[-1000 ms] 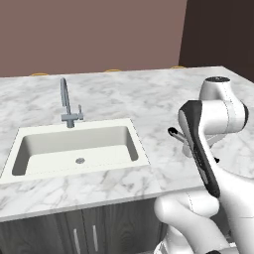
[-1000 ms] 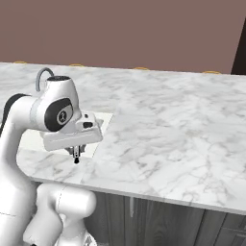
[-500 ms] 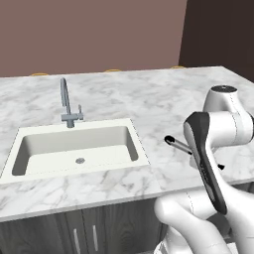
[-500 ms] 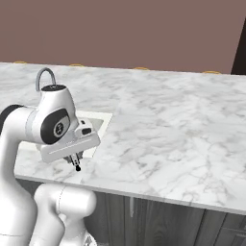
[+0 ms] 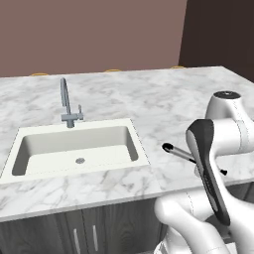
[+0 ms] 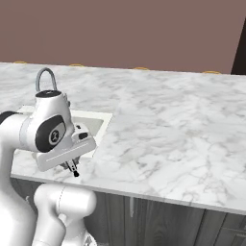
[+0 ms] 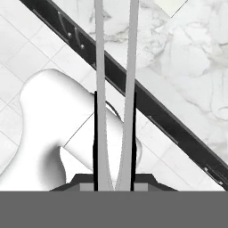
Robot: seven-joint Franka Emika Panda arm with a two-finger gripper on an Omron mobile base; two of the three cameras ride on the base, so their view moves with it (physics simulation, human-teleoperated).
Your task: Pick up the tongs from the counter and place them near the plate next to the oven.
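Observation:
My gripper [image 7: 115,95] is shut on the tongs [image 7: 100,67], whose two silver arms run up the hand view between the dark fingers [image 7: 95,133]. In the left base view the tongs [image 5: 178,153] stick out leftward from behind my forearm, rounded dark end first, above the counter [image 5: 173,99] near its front edge. In the right base view the gripper [image 6: 72,168] hangs under the white hand at the counter's [image 6: 158,125] front edge, with a dark tip of the tongs [image 6: 75,174] below it. The plate and the oven are out of view.
A cream sink [image 5: 74,144] with a grey faucet [image 5: 64,99] is set into the counter left of the arm. Dark cabinet fronts [image 5: 89,233] and a pale tiled floor [image 7: 26,53] lie below the counter's front edge.
The arm has drawn the hand and the tongs back toward the counter's front edge and slightly lower. The grip on the tongs has not changed.

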